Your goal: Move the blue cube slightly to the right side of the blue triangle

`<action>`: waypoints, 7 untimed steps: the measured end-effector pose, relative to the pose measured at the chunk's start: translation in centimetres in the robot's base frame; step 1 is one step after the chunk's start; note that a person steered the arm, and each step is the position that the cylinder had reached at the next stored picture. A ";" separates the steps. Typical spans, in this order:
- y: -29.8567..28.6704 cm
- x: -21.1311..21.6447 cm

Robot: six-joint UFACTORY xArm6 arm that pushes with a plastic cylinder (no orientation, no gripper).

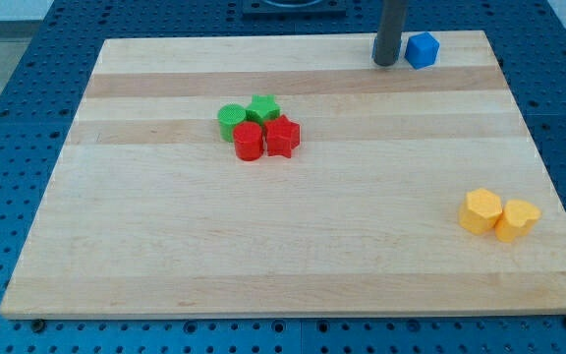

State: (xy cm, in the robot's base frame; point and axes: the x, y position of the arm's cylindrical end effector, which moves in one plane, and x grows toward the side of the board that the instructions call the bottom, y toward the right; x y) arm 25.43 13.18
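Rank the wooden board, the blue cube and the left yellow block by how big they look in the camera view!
1. wooden board, biggest by far.
2. left yellow block.
3. blue cube, though it sits farther away, so the two blocks might really match.

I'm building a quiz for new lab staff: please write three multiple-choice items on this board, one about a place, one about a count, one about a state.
1. Where is the blue cube?
A. near the view's top right
B. at the view's bottom left
C. in the board's middle

2. How many yellow blocks are there?
A. none
B. two
C. four

3. How does my tip stand to the blue cube?
A. far off, among the red blocks
B. resting on top of it
C. close on its left, with a sliver of board between

Answers: 1 A, it sits by the top edge on the right. 2 B, a pair lies at the right edge. 3 C, the rod ends just left of the cube.
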 end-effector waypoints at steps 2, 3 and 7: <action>1.4 4.5; 4.2 4.5; 1.3 0.9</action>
State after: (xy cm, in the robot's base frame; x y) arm 26.32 14.45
